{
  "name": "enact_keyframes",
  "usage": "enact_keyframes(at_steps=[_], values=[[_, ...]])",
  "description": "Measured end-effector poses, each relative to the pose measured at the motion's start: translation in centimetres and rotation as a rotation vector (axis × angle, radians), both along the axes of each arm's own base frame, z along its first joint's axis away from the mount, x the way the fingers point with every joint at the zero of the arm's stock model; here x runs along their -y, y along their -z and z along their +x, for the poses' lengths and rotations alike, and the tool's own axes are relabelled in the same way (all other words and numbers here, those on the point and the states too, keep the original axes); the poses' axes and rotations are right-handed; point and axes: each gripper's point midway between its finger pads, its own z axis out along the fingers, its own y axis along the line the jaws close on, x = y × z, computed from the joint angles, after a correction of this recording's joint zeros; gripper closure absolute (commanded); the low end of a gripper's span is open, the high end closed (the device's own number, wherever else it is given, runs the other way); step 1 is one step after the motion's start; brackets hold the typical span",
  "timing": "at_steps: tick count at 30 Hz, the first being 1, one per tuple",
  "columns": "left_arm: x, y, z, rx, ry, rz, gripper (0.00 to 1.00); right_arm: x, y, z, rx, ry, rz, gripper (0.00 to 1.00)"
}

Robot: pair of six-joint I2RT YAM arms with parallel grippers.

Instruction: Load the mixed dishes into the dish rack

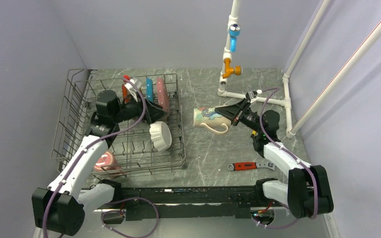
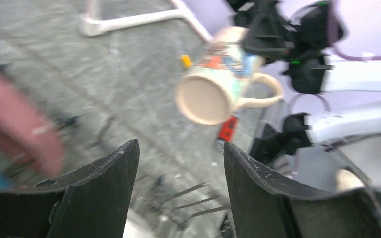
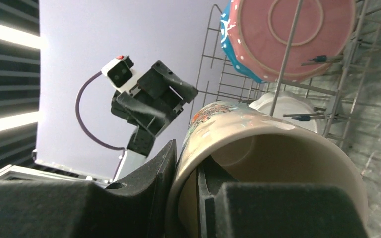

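While the right gripper (image 3: 186, 163) pinches the cup (image 1: 207, 117) by its rim, one finger inside and one outside, the cup lies level on its side just right of the rack (image 1: 74, 99), base toward it. Whether it touches the table I cannot tell. The left gripper (image 2: 181, 146) hangs over the rack's far end, jaws apart and empty. A blue plate (image 1: 150, 89) and a pink plate (image 1: 162, 94) stand on edge there. The bowl (image 1: 160, 136) stands on edge by the right wall, and the pink mug (image 1: 105, 162) sits at the near edge. A wrench (image 1: 245, 165) lies near the right arm.
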Motion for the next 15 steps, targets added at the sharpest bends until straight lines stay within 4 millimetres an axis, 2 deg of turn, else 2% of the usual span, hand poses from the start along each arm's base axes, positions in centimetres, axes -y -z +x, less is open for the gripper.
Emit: enact_keyframes(at_steps=[5,10,11,15], values=[[5.2,-1.0,-4.0,-0.028,0.176,-0.100,0.30,-0.8,-0.3,-0.1,-0.011,-0.043,0.066,1.00],[7.8,-1.3,-6.5,-0.023,0.253,-0.112,0.28,-2.0,-1.4,-1.0,0.007,-0.105,0.139,1.00],[8.1,-1.4,-6.8,-0.017,0.251,-0.111,0.26,-2.2,-1.5,-1.2,0.008,-0.120,0.154,1.00],[8.0,-2.4,-7.2,0.023,0.207,-0.116,0.05,-3.3,-0.8,-1.4,-0.057,-0.175,0.197,1.00]])
